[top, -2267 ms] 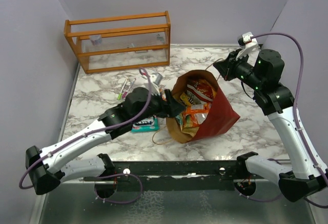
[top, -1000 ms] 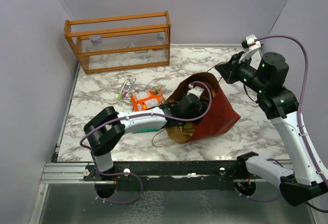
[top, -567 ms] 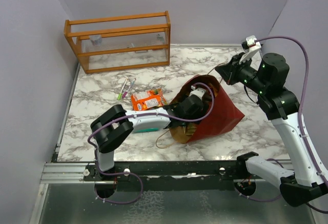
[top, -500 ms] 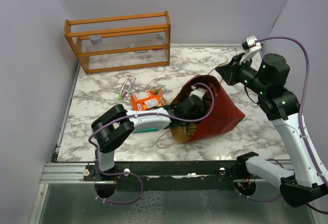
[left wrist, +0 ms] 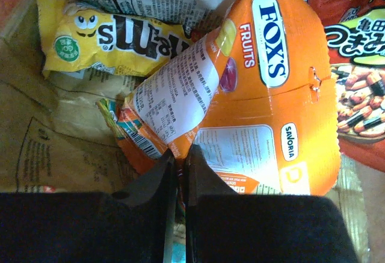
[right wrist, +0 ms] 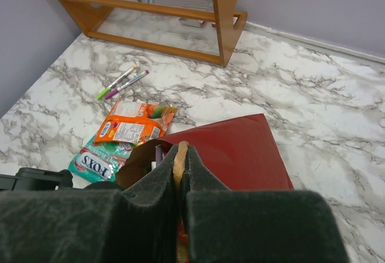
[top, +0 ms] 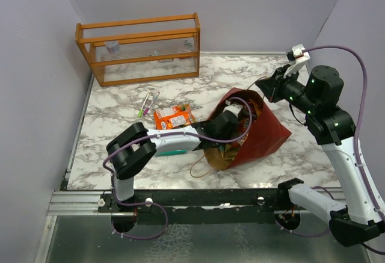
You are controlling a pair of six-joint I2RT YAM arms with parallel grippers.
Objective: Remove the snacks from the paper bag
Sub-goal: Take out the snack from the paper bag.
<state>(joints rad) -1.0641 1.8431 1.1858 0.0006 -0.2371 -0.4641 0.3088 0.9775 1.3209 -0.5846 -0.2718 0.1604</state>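
The dark red paper bag (top: 264, 133) lies on its side, mouth toward the left. My left gripper (top: 230, 116) reaches into it. In the left wrist view the left gripper (left wrist: 179, 153) is shut on the lower edge of an orange Fox's packet (left wrist: 264, 112). Beside it lie a yellow packet (left wrist: 111, 40) and a red packet (left wrist: 358, 64) on the brown inside (left wrist: 48, 148). My right gripper (right wrist: 180, 150) is shut on the bag's tan cord handle (right wrist: 180, 162) above the bag (right wrist: 234, 148). From above, the right gripper (top: 266, 86) sits at the bag's upper rim.
An orange packet (top: 172, 117) and a teal packet (top: 175, 152) lie on the marble left of the bag; the right wrist view also shows them, the orange packet (right wrist: 129, 127) and the teal packet (right wrist: 99, 163). Pens (top: 146, 103) lie behind them. The orange wooden rack (top: 141, 49) stands at the back left.
My left gripper, open inside the bag a second ago, has shut on the orange packet. The right gripper has drawn the handle slightly right and the bag has shifted with it.
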